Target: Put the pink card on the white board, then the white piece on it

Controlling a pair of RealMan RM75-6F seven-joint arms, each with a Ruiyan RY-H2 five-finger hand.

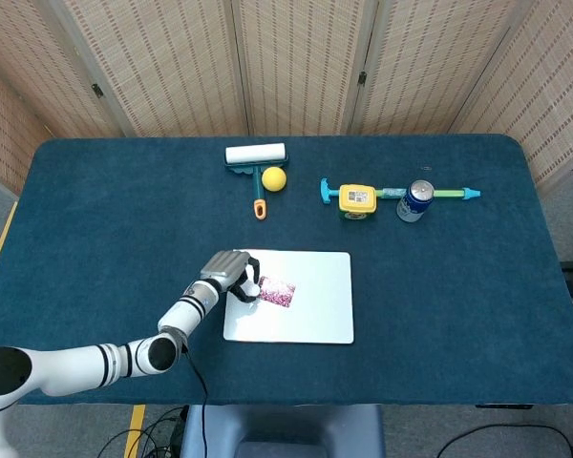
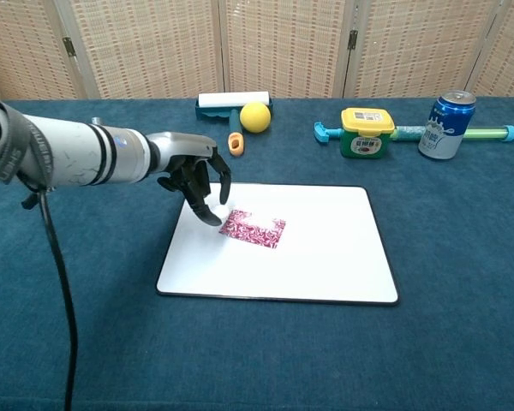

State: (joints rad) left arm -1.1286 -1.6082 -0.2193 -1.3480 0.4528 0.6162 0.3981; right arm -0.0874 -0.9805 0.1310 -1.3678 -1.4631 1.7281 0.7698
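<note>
Card lies on the board; left hand, fingers pinching what looks like the white piece, hovers by the card's left edge, apparently ready to lower it.

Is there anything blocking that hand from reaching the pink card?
Nothing visible does. The left hand is over the white board, fingertips right beside the pink card's left edge, with only bare board between.

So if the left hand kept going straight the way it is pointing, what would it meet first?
Probably the pink card. The left hand is over the left part of the white board, its fingers angled down toward the card's near edge. Its height above the board is hard to judge.
</note>
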